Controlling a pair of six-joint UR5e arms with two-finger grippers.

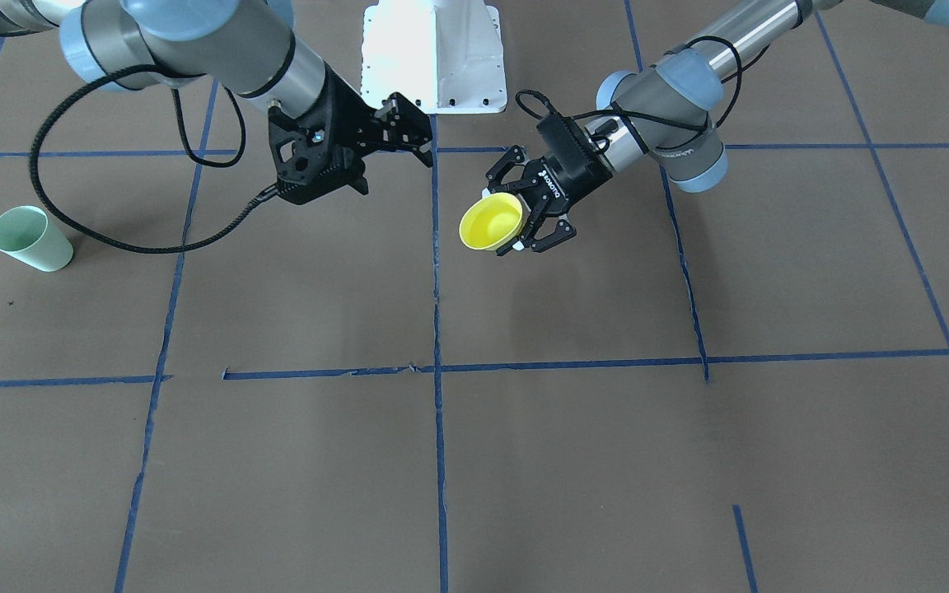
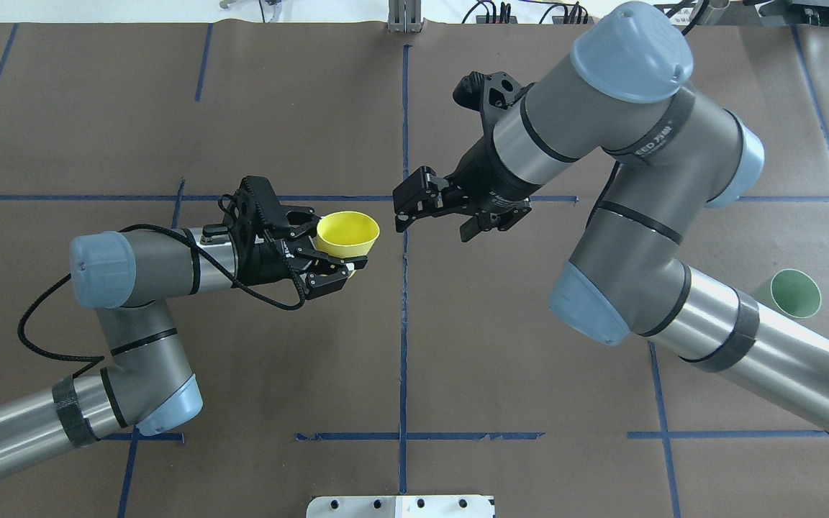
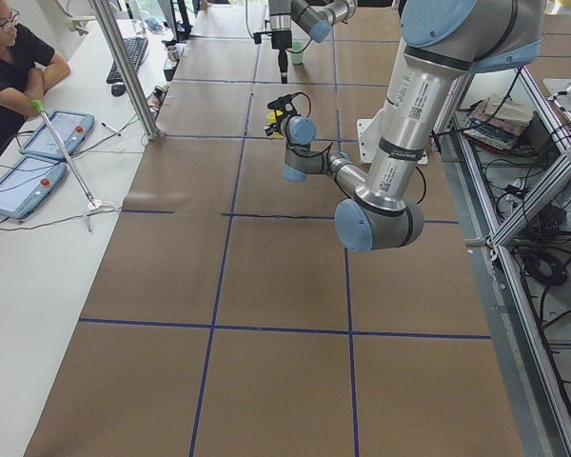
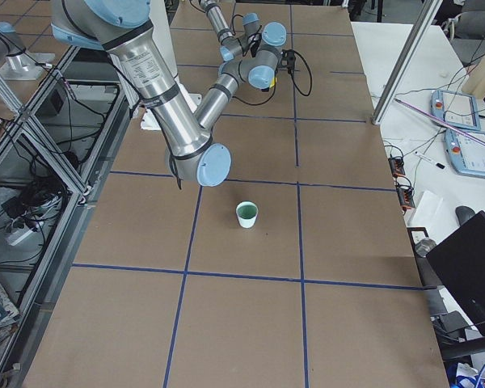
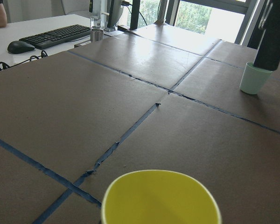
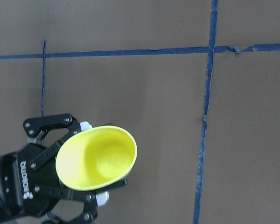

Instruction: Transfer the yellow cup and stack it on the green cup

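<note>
My left gripper [image 2: 335,246] is shut on the yellow cup [image 2: 347,233] and holds it tilted above the table, near the centre tape line. The cup also shows in the front view [image 1: 491,222], the left wrist view [image 5: 161,198] and the right wrist view [image 6: 96,157]. My right gripper [image 2: 406,205] is open and empty. It hangs just across the centre line from the cup, pointing at it, and also shows in the front view [image 1: 411,130]. The green cup [image 2: 793,293] stands upright far out on my right side, also in the front view [image 1: 30,239] and the right side view [image 4: 246,214].
The table is brown with blue tape lines [image 1: 435,272]. The white robot base [image 1: 435,53] stands at the middle of the near edge. My right arm's elbow [image 2: 601,288] hangs between the grippers and the green cup. An operator [image 3: 9,67] sits at a side desk with tablets [image 3: 24,181].
</note>
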